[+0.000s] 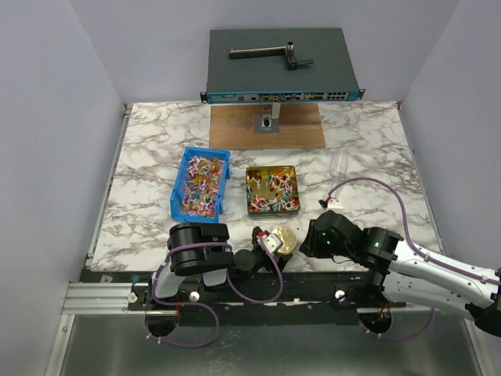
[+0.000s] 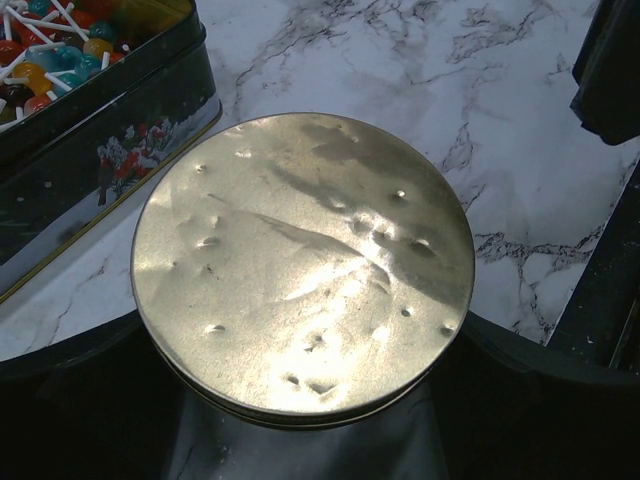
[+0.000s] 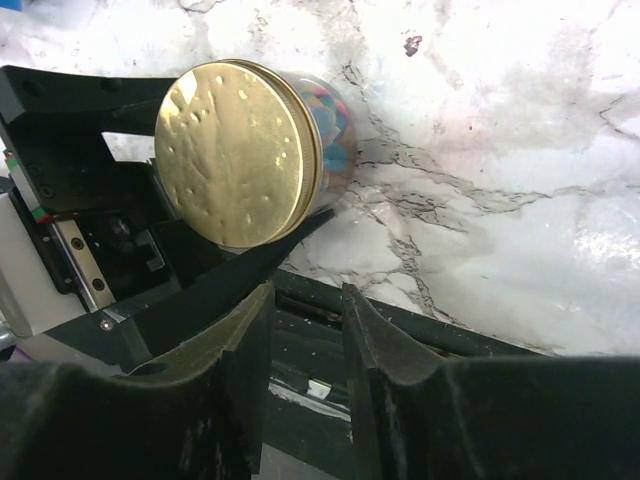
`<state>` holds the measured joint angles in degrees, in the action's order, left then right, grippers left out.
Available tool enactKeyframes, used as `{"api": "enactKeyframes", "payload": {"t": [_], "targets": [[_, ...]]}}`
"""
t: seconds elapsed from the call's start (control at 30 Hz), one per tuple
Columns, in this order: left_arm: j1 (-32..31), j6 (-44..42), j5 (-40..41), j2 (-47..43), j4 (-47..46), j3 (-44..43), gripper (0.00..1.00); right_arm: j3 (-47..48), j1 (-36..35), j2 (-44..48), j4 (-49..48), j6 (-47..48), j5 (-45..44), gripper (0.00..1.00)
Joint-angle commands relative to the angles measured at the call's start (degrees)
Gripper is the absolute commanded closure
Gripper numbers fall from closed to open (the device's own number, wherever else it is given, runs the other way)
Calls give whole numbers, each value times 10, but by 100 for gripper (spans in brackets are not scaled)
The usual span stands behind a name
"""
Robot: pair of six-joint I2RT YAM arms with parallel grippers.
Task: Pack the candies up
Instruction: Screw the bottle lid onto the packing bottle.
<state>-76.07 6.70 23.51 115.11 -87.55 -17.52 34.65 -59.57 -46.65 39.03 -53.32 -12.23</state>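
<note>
Candies (image 1: 202, 186) fill a blue bin, and more candies (image 1: 272, 192) lie in a square tin (image 2: 110, 150). A clear jar (image 3: 332, 118) with a dented gold lid (image 2: 300, 260) holds coloured candies and stands upright near the table's front edge. My left gripper (image 1: 278, 241) is open round this jar, one black finger (image 3: 290, 255) on each side of it. My right gripper (image 3: 305, 300) hangs just right of the jar, apart from it, with a narrow gap between its fingers and nothing in it.
A network switch (image 1: 282, 66) on a wooden board (image 1: 266, 125) stands at the back. A clear plastic cup (image 1: 339, 164) lies right of the tin. The black base rail (image 3: 420, 320) runs below the jar.
</note>
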Motion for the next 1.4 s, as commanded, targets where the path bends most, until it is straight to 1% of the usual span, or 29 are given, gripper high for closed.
{"api": "enactKeyframes", "payload": {"t": [0.0, 0.07, 0.13, 0.3, 0.5, 0.7, 0.8, 0.97, 1.17, 1.3, 1.37], "targets": [[7, 16, -2, -4, -22, 19, 9, 20, -2, 1, 15, 14, -25, 63], [7, 16, -3, -10, -16, 21, 8, 20, -2, 1, 15, 15, -26, 61], [7, 19, -4, -16, -11, 23, 1, 20, -2, 3, 13, 16, -25, 60], [6, 27, -13, -33, 8, 26, 1, 17, -2, 14, 11, 16, -24, 59], [2, 39, -22, -68, 59, 26, 1, 17, -3, 28, 11, 17, -23, 58], [-8, 58, -25, -101, 66, 53, 1, 17, -2, 22, 0, 21, -22, 57], [-10, 66, -27, -135, 81, 68, 1, 18, -2, 16, -7, 26, -23, 56], [-12, 93, -49, -219, 191, 67, 1, 26, -2, 4, -10, 32, -25, 54], [-19, 124, -68, -305, 274, 73, 1, 32, -2, 0, -19, 37, -34, 53], [-20, 142, -83, -375, 380, 59, 1, 44, -2, -2, -18, 45, -45, 52], [-20, 143, -80, -410, 434, 50, 1, 50, -2, -5, -20, 50, -49, 48]]}}
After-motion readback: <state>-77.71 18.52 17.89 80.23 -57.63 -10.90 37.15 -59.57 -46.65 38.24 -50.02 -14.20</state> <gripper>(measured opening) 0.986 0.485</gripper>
